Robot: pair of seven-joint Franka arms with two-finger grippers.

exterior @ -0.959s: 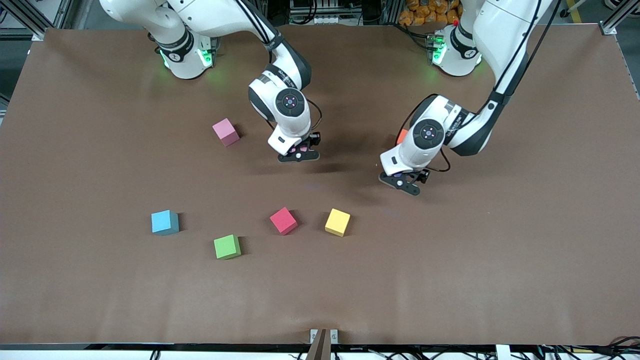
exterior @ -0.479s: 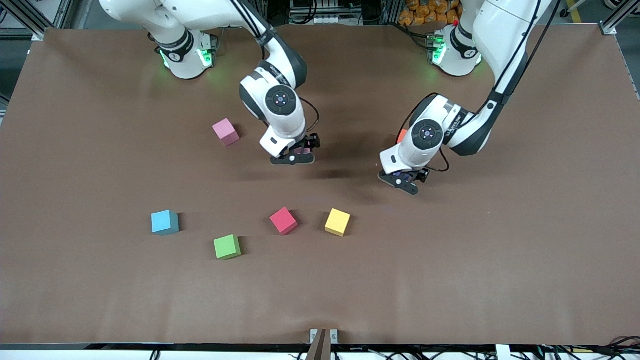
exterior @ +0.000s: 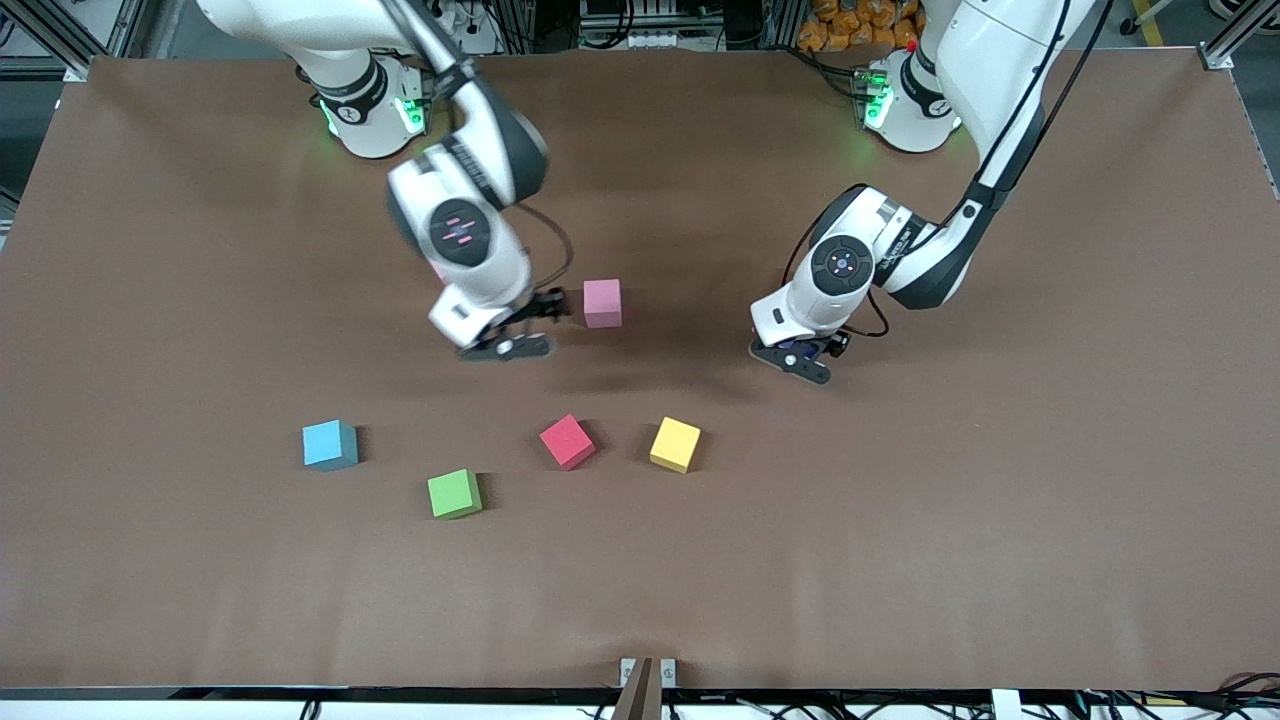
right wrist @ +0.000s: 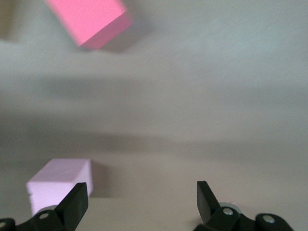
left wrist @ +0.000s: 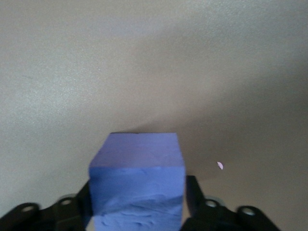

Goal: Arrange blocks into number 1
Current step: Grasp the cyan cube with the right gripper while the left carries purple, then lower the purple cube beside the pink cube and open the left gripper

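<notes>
Blocks number eight: left gripper (left wrist: 137, 219) is closing on the purple block (left wrist: 137, 185), right gripper (right wrist: 139, 202) gapes empty.

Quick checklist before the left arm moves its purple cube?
1. Left gripper shut on the purple matte cube: not yet.
2. Purple cube lifted off the brown table: no.
3. Right gripper open, nothing between its fingers: ok.
4. Pink matte cube flat on the table, apart from both grippers: ok.
5. Red matte cube and yellow matte cube apart from both grippers: ok.
</notes>
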